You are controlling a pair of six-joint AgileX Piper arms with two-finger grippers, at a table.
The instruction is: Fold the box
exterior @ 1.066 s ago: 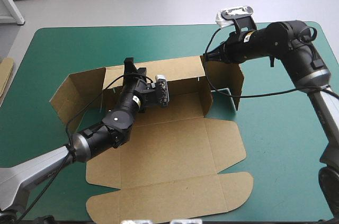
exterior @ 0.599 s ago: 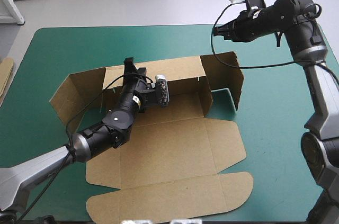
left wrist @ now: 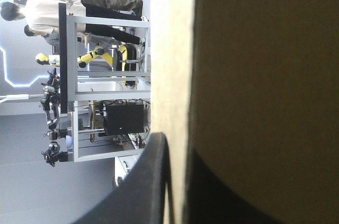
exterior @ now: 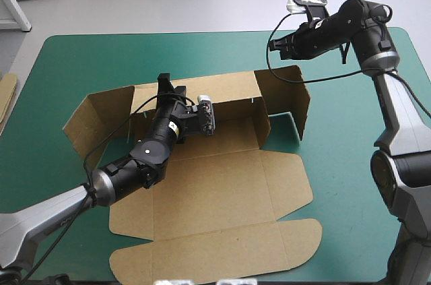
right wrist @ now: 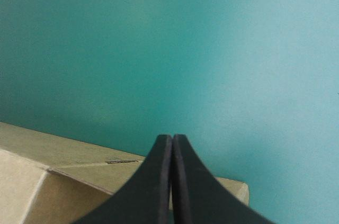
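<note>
The brown box (exterior: 215, 191) lies open on the teal-green cover (exterior: 350, 164), with its back wall (exterior: 225, 93) and both side walls raised. My left gripper (exterior: 163, 84) reaches over the back wall's top edge and is shut on it. In the left wrist view the board (left wrist: 265, 75) runs edge-on between the black fingers (left wrist: 151, 181). My right gripper (exterior: 272, 44) hovers above the cover beyond the right wall (exterior: 291, 96), shut and holding nothing. Its own view shows the shut gripper (right wrist: 172, 139) over the box's top edge (right wrist: 69, 152).
The lid and front flaps (exterior: 202, 251) lie flat toward the table's near edge. An edge of more brown board (exterior: 7, 96) shows at the table's left edge. Bare cover stretches to the right of the box and along the far edge.
Earlier my right gripper was at the right wall's top corner. It has moved toward the far edge. The left gripper and the box stay still.
</note>
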